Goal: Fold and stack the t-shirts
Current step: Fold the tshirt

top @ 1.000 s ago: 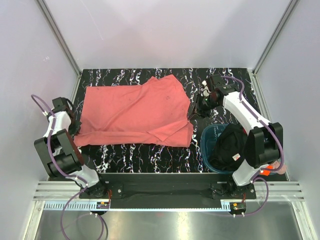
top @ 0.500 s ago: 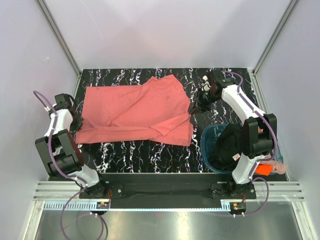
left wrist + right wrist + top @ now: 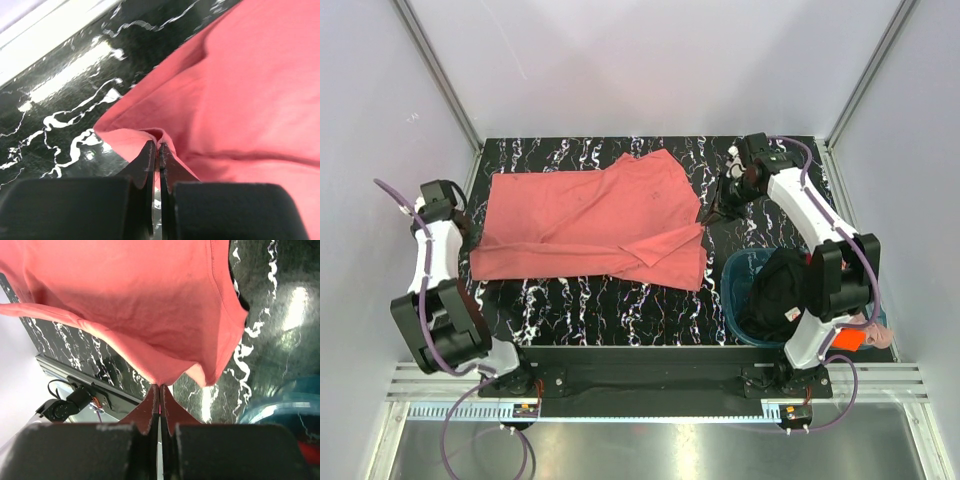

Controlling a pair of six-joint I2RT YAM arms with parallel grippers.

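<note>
The large salmon-red cloth t-shirt is lying spread out on the black table with white marble streaks. Its long side is running left to right, from one arm to the other.

The left gripper is pinching the shirt's left corner, with its jaws shut tight on a little fold of cloth well above the table. The right gripper is pinching the right edge the same way, and there the cloth is hanging up off the table.

So the shirt is stretching between the two pairs of jaws. Each arm is holding the end nearer to it, and neither has to reach across.

I think they are getting ready to fold the shirt, and both ends will need to go together so it is not pulled crooked.

The table is looking smooth and shiny, so the cloth should slide easily. There is bare table in front of the shirt and behind it. Pale walls are standing close on three sides.

Beside the right arm a round teal plastic basket is holding a black t-shirt that is waiting its turn.
</note>
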